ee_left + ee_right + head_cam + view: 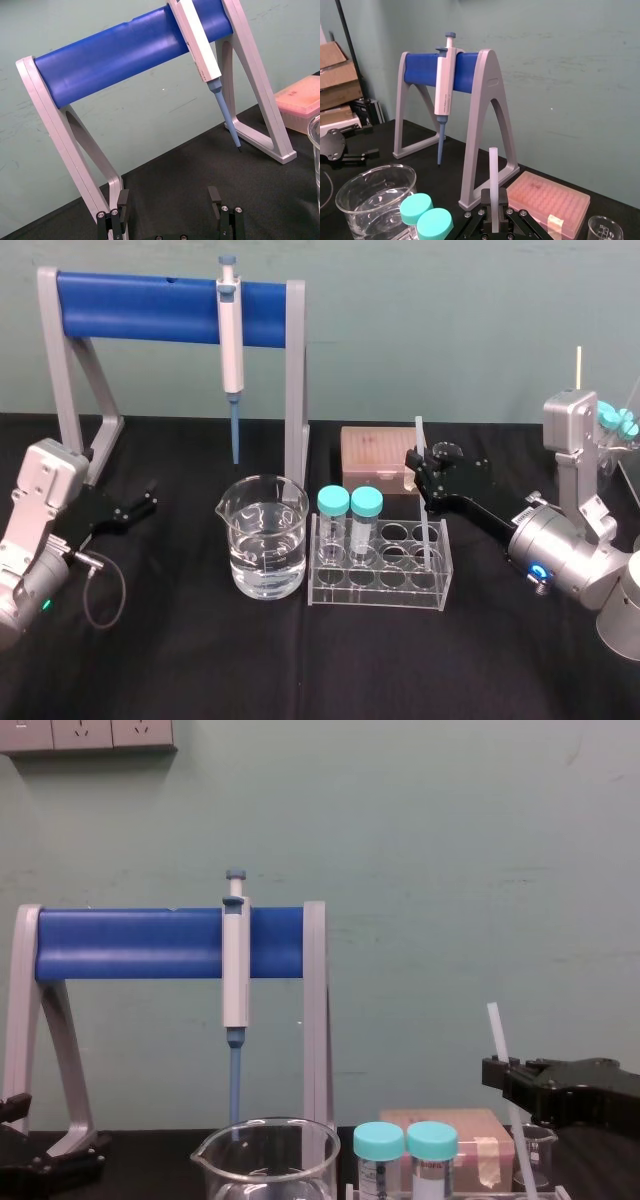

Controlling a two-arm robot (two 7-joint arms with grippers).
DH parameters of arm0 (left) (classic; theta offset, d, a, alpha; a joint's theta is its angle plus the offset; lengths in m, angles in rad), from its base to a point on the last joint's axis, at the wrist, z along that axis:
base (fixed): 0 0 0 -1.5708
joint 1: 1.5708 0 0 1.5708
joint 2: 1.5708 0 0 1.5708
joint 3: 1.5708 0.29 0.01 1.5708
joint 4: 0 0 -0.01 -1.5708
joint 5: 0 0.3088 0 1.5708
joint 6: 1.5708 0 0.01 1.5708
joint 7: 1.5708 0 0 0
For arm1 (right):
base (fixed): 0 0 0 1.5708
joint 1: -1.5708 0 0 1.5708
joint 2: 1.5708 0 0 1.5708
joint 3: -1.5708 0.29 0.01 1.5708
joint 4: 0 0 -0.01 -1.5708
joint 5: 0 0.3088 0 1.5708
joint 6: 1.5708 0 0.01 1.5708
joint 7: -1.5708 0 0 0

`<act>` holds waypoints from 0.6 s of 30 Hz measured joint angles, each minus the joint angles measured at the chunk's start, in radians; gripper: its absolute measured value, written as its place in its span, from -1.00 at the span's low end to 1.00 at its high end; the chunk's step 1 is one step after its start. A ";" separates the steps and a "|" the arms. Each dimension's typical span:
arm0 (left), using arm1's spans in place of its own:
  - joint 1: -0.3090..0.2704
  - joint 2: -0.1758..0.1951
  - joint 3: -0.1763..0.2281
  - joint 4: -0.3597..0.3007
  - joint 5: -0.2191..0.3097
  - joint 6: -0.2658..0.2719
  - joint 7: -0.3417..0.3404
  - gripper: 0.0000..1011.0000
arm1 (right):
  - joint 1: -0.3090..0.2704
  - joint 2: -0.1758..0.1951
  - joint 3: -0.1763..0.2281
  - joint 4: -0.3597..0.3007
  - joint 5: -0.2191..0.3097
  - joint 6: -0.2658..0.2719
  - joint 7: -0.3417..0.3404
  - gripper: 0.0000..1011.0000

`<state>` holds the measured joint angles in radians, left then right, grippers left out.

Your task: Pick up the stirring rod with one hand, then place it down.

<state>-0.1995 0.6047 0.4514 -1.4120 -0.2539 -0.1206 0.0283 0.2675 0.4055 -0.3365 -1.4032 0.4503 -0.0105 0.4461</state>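
Note:
The stirring rod (421, 440) is a thin translucent-white stick standing almost upright, and my right gripper (418, 466) is shut on its middle. Its lower part reaches down into the right end of the clear tube rack (380, 587). In the right wrist view the stirring rod (493, 170) rises straight out of the shut gripper (494, 212). From the chest view the stirring rod (497, 1028) sticks up above the black right gripper (512, 1082). My left gripper (148, 502) rests at the left near the stand's foot, open, with nothing between its fingers (122, 205).
A glass beaker (265, 540) of water stands left of the rack. Two teal-capped tubes (350, 505) sit in the rack's left holes. A white-and-blue pipette (231, 330) hangs on the blue-barred stand (140, 305). Behind the rack are a pink tip box (372, 455) and a small beaker (446, 451).

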 joint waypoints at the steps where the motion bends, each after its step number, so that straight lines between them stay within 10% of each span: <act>1: 0.000 0.000 0.000 0.000 0.000 0.000 0.000 0.98 | -0.001 0.000 0.000 0.000 0.000 0.001 -0.001 -0.86; 18: 0.000 0.000 0.000 0.000 0.000 0.000 0.000 0.98 | -0.010 0.003 0.003 -0.005 -0.009 0.014 -0.005 -0.86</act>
<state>-0.1995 0.6047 0.4514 -1.4120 -0.2539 -0.1206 0.0283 0.2575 0.4089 -0.3338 -1.4080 0.4414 0.0030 0.4408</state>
